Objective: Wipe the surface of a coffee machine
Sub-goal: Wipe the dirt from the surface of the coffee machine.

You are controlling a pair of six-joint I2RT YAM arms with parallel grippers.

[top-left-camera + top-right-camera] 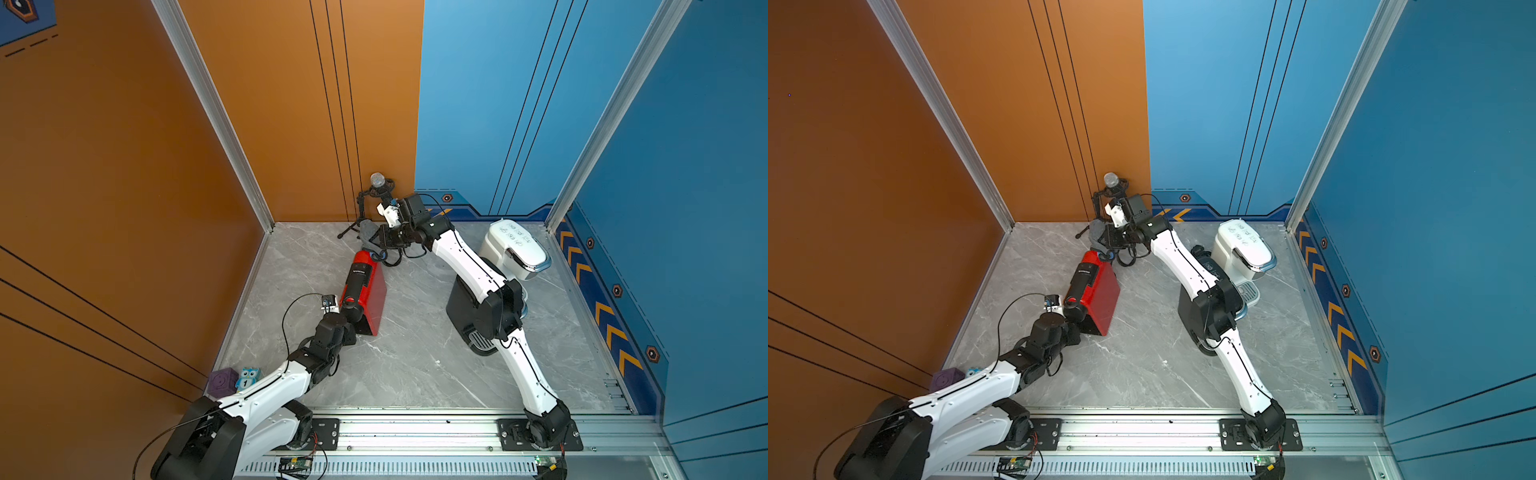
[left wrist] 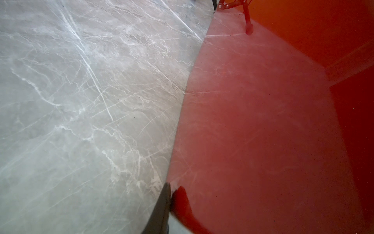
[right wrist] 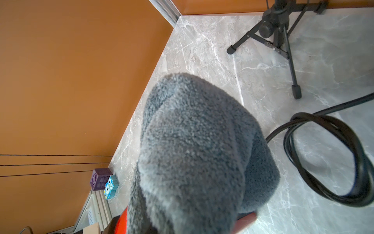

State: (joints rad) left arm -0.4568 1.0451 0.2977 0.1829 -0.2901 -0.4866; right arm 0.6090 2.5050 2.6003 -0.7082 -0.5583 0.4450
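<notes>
Filling the right wrist view, grey fleece cloth (image 3: 192,152) hides the fingers of the right gripper (image 1: 375,240). That claw is clamped tight on the bunched cloth, which is held in the air just past the far end of the red coffee machine (image 1: 368,286), with only a red sliver showing beneath it. The machine sits on the marble table (image 1: 415,357), left of centre, between the two claws. The left gripper (image 1: 354,323) meets its near end. The left wrist view shows just one dark fingertip (image 2: 162,210) against the glossy red side panel, so whether that claw grips or merely presses cannot be told. A black machine (image 1: 461,307) is half hidden behind the right arm.
</notes>
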